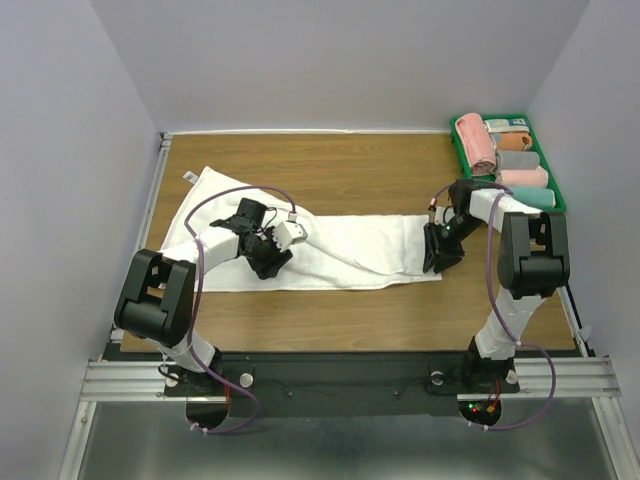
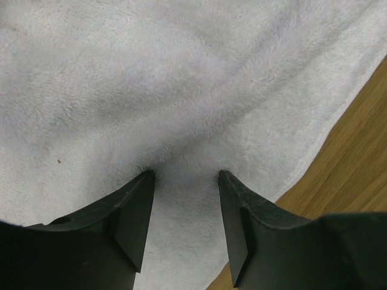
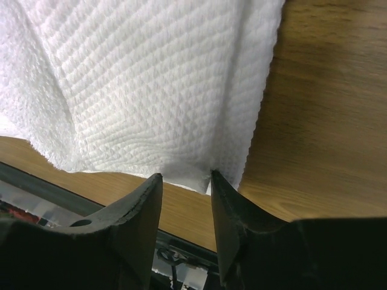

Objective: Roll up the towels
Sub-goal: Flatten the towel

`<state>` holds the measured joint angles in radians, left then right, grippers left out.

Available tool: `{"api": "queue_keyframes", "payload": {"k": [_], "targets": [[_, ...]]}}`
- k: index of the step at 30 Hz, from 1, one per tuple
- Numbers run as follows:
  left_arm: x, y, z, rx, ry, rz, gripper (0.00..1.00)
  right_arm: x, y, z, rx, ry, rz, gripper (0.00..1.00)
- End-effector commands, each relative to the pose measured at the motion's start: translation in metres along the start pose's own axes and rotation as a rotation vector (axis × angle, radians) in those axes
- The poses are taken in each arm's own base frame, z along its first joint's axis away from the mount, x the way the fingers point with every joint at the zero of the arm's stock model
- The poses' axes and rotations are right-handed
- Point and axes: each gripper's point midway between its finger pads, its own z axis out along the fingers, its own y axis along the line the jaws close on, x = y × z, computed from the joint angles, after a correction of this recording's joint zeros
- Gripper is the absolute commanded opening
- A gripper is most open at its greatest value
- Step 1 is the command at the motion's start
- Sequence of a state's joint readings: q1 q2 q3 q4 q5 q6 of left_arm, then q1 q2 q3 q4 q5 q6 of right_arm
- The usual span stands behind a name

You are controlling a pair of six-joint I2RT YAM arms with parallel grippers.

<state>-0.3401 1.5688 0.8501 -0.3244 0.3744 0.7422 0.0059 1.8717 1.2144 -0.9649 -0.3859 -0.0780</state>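
The white towel point(image 1: 360, 245) is lying flat across the middle of the frame, its left end fanning toward the upper left. The left gripper point(image 1: 266, 258) is pressing into it left of centre, fingers half open with cloth between them. The right gripper point(image 1: 440, 255) is closing at the towel's right edge. Bare table point(image 1: 330, 165) is showing above and below. At upper right, a green bin point(image 1: 560, 200) is holding rolled towels point(image 1: 475, 140).
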Motion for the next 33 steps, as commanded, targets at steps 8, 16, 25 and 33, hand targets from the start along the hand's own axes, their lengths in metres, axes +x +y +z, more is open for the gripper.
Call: {"api": "queue_keyframes", "payload": {"k": [8, 16, 25, 33], "targets": [[0.014, -0.012, 0.009, 0.040, 0.031, -0.023, 0.58, -0.005, 0.015, 0.001, -0.055, -0.015, -0.006, 0.12], [0.016, -0.013, 0.008, 0.039, 0.036, -0.025, 0.58, -0.025, 0.030, -0.028, -0.073, -0.126, -0.052, 0.01], [0.016, -0.013, 0.009, 0.039, 0.036, -0.025, 0.58, -0.051, 0.053, -0.060, -0.133, -0.248, -0.113, 0.01], [0.013, -0.011, 0.010, 0.042, 0.033, -0.027, 0.58, -0.097, 0.051, -0.059, -0.131, -0.324, -0.114, 0.01]]}}
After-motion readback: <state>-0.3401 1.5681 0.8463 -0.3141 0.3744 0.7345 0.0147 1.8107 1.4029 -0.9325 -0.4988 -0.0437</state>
